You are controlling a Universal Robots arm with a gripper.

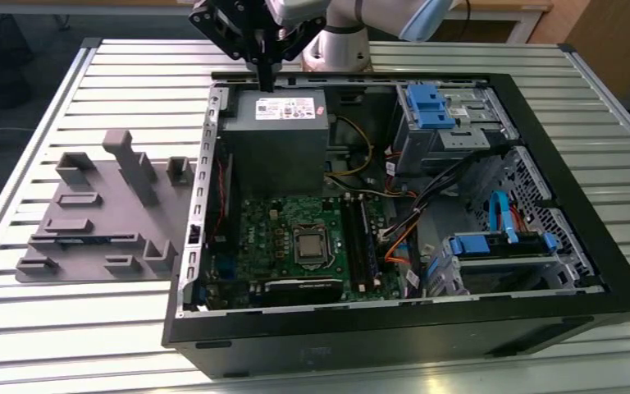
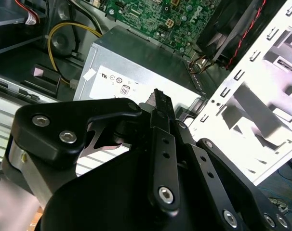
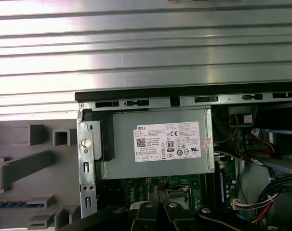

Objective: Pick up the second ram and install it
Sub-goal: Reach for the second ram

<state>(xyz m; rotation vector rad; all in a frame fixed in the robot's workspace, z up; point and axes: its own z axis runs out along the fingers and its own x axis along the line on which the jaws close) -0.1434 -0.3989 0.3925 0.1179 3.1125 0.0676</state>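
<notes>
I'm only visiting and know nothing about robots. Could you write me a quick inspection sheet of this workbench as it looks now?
Surface: slatted metal table carrying an open computer case.
Job's things: memory stick appears to lie flat in the gray tray, untouched.
Clutter: nothing seen.
Tool: tool hangs over the far edge of the gray power box, apart from the tray.
Cables: bundled wires inside the case.
Surroundings: wooden furniture beyond the table.
</notes>
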